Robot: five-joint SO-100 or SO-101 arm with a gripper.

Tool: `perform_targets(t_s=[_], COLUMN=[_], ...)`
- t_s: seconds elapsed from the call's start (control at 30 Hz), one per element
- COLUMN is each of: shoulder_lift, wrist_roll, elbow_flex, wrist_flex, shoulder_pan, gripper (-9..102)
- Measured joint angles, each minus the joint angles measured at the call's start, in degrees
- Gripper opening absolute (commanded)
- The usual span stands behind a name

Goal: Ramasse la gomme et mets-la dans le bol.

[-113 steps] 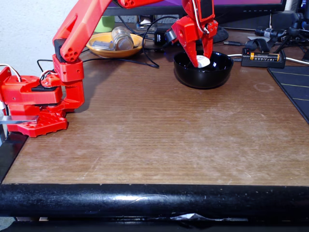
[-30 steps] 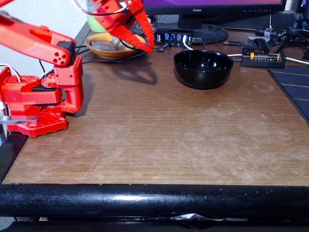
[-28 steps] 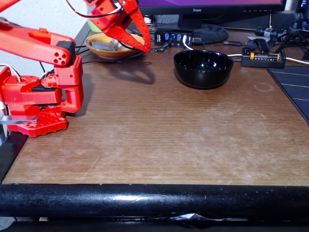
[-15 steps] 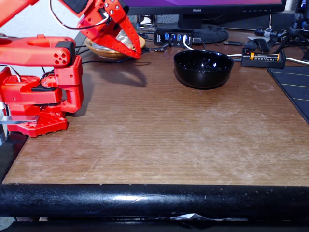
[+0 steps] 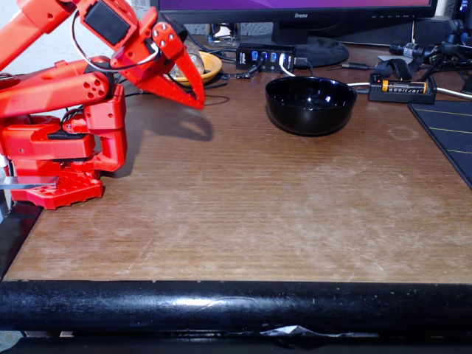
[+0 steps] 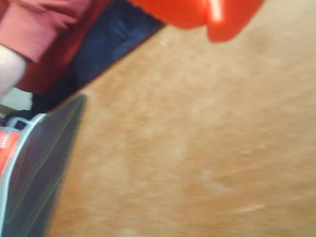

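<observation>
The black bowl (image 5: 310, 105) stands at the back of the wooden table, right of centre. The gomme is hidden; the part of the bowl's inside that shows is dark with a few glints. My red gripper (image 5: 200, 100) hangs low over the table well to the left of the bowl, pointing down and to the right. Its jaws are shut with nothing between them. The arm is folded back over its red base (image 5: 63, 158). In the blurred wrist view a red finger (image 6: 217, 15) shows at the top edge above bare wood.
A yellow dish (image 5: 207, 65) sits just behind the gripper, with cables and a USB hub (image 5: 265, 56) beyond. A battery holder (image 5: 398, 89) and a dark mat (image 5: 446, 133) lie at the right. A person's red garment (image 6: 44, 29) shows in the wrist view.
The gripper held a white block over the bowl 3.8 s ago. Since then the arm has swung left and folded back, and the gripper has sunk towards the table with nothing in it.
</observation>
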Motion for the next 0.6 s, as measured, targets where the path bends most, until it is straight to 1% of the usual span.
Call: perform_targets(t_s=[0.2, 0.43, 0.6], shoulder_lift=[0.09, -0.09, -0.18], wrist_roll=[0.44, 0.26, -0.09], elbow_flex=[7.73, 14.50, 21.01], wrist_flex=[-0.09, -5.89, -8.17], shoulder_pan=[-0.26, -0.35, -0.35], gripper=[-6, -6, -6])
